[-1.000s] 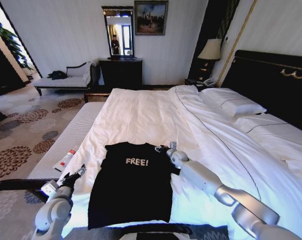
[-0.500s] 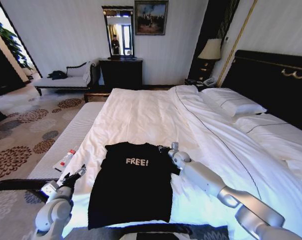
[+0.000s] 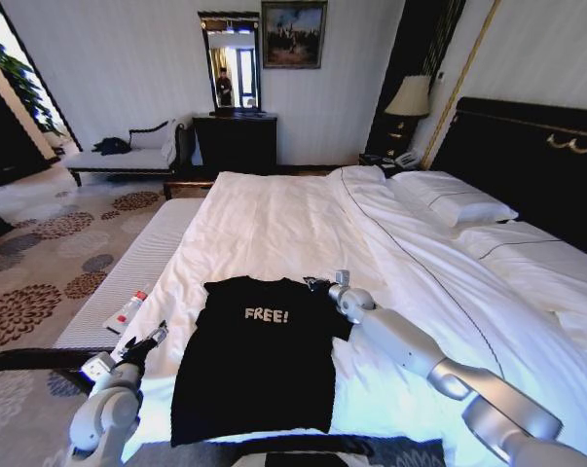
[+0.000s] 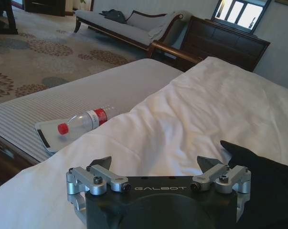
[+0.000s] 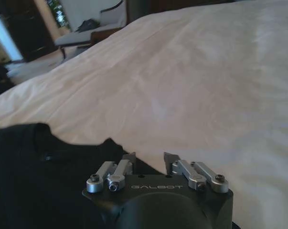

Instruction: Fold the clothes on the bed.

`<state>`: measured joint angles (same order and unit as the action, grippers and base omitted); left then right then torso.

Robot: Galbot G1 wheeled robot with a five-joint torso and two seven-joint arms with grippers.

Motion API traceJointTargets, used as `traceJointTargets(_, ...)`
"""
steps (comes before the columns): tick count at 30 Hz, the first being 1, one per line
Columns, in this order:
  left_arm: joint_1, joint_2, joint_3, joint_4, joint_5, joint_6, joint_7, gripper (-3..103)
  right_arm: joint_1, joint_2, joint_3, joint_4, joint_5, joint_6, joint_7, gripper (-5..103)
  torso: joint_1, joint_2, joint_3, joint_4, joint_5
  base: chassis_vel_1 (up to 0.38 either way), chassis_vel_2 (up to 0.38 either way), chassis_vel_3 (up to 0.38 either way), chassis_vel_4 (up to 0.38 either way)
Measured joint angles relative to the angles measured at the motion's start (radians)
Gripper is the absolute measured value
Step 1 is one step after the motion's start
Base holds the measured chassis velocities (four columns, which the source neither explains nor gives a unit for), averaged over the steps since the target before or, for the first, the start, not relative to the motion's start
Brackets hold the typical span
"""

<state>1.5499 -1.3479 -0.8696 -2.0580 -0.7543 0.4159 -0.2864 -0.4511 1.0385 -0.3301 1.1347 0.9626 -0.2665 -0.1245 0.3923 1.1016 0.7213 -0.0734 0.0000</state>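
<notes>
The clothes are a black T-shirt [image 3: 259, 360] with white "FREE!" lettering, lying flat and face up on the near part of the white bed [image 3: 283, 219]. My right gripper [image 3: 324, 283] hovers at the shirt's right shoulder. In the right wrist view its fingertips [image 5: 150, 156] stand a little apart over the black shirt edge [image 5: 34, 167], with nothing pinched between them. My left gripper [image 3: 149, 340] waits at the bed's left edge beside the shirt. In the left wrist view it [image 4: 154, 161] is wide open and empty, with the shirt's sleeve [image 4: 258, 167] off to one side.
A plastic bottle [image 3: 129, 307] with a red cap lies on a flat white tray on the striped bench [image 3: 137, 263] left of the bed. Pillows [image 3: 456, 201] and the dark headboard [image 3: 536, 156] are to the right. A chaise longue [image 3: 128, 158] stands far back.
My right gripper has edged slightly farther up the bed and to the right along the shirt's shoulder. The shirt and the left arm have not moved.
</notes>
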Motion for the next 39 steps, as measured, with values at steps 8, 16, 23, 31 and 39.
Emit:
traceJointTargets(8, -0.001, 0.009, -0.004, 0.007, -0.002, -0.001, 0.000, 100, 0.009, 0.012, 0.000, -0.058, -0.037, -0.007, -0.067, 63, 0.000, 0.000, 0.000, 0.0000, 0.0000, 0.000, 0.000, 0.000, 0.000)
traceJointTargets(16, -0.015, 0.005, 0.004, 0.025, 0.000, -0.002, 0.000, 100, 0.005, 0.014, 0.000, -0.078, -0.062, -0.005, -0.111, 87, 0.000, 0.000, 0.000, 0.0000, 0.0000, 0.000, 0.000, 0.000, 0.000)
traceJointTargets(23, -0.020, 0.010, 0.005, 0.032, 0.000, -0.003, 0.001, 100, 0.004, 0.019, 0.003, -0.094, -0.096, 0.001, -0.145, 65, 0.000, 0.000, 0.000, 0.0000, -0.0001, 0.000, 0.000, 0.000, 0.000)
traceJointTargets(31, -0.019, 0.011, 0.003, 0.033, -0.001, -0.004, 0.001, 100, 0.005, 0.030, 0.003, -0.099, -0.109, 0.014, -0.147, 38, 0.000, 0.000, 0.000, 0.0000, 0.0000, 0.000, 0.000, 0.000, 0.000)
traceJointTargets(39, -0.017, 0.012, 0.001, 0.031, -0.002, -0.005, 0.001, 100, 0.009, 0.032, 0.006, -0.100, -0.110, 0.049, -0.117, 7, 0.000, 0.000, 0.000, 0.0000, 0.0000, 0.000, 0.000, 0.000, 0.000)
